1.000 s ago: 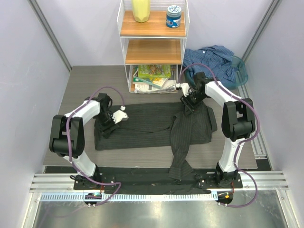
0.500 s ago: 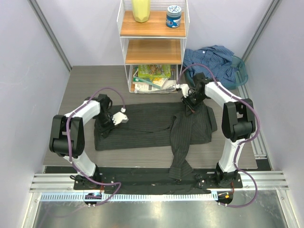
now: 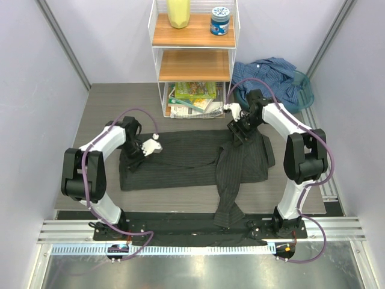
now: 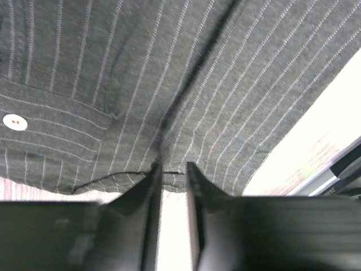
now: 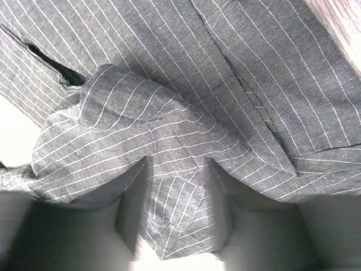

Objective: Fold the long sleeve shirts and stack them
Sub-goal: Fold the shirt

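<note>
The dark charcoal pinstriped shirt (image 3: 186, 156) lies spread across the table, with one sleeve (image 3: 227, 205) trailing over the near edge. My left gripper (image 3: 133, 161) is at the shirt's left end. In the left wrist view its jaws (image 4: 174, 166) stand slightly open, and the shirt's hem (image 4: 169, 175) crosses between the tips. My right gripper (image 3: 239, 135) is on the shirt's upper right part. Its jaws (image 5: 177, 161) are open, with a fold of striped cloth (image 5: 175, 209) lying loose between them. The blue shirt (image 3: 271, 75) is crumpled at the back right.
A white wire shelf unit (image 3: 192, 57) stands at the back centre, with a yellow container, a blue jar and magazines (image 3: 192, 99) on its levels. A teal basket (image 3: 305, 87) holds the blue shirt. Grey walls close in both sides.
Both grippers stay at the charcoal shirt's edges. The right wrist rose slightly. The shirt lies as before.
</note>
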